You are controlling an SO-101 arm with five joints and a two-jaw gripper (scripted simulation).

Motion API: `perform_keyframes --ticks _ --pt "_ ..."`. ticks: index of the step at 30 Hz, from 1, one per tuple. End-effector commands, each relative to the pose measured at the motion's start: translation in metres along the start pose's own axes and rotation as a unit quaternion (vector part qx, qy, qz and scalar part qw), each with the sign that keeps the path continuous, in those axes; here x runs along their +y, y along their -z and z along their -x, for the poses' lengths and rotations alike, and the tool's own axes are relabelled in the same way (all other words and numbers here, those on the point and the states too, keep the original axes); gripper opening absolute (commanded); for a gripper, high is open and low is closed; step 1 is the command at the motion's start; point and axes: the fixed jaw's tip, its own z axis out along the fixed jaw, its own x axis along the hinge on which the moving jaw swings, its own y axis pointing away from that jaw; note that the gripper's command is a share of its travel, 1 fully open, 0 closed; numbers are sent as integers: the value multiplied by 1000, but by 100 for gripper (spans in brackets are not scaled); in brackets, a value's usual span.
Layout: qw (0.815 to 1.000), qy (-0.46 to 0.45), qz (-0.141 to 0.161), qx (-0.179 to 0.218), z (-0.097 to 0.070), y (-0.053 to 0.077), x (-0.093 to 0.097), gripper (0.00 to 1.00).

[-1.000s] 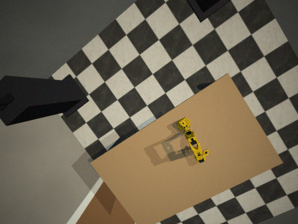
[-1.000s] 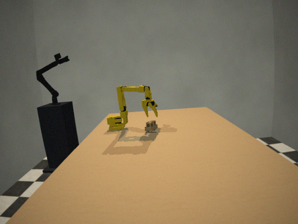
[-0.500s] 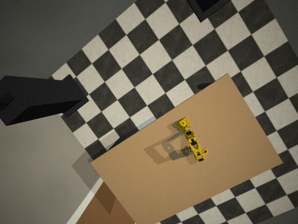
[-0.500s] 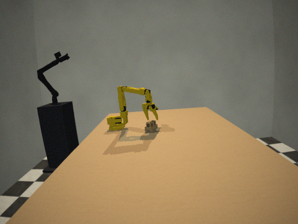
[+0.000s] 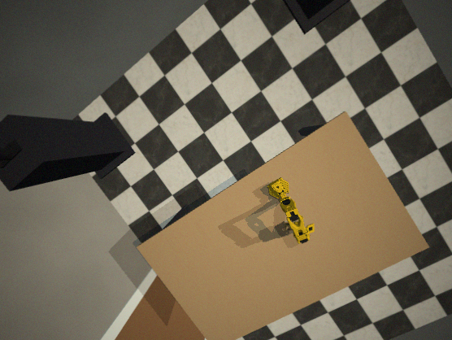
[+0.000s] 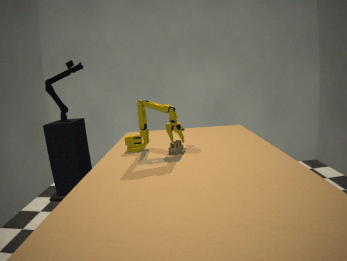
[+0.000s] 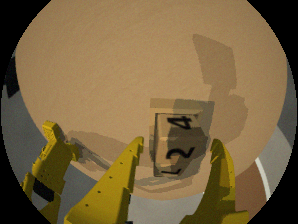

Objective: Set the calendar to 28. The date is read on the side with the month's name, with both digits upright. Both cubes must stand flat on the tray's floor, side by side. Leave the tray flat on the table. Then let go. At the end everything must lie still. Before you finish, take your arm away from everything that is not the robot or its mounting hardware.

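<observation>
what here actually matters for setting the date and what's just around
For the job:
calendar tray
digit cubes in it
gripper, open just above

Just around:
table
black pedestal
black camera arm on it

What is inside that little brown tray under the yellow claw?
The tray holds number cubes; their upward faces seem to show 4, 2 and perhaps a 1. The open claw hangs just above them. The month side and the tray's floor are hidden.

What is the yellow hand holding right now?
Nothing. The hand hangs open just above the calendar cubes, not touching them.
</observation>
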Motion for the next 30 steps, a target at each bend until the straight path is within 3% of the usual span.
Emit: perform_keyframes --ticks 1,15,30 --pt "1000 8 -12 -5 2 1 -3 35" --pt "1000 8 -12 -5 2 0 -3 34" --pt "1000 8 -12 -5 2 0 -8 27"
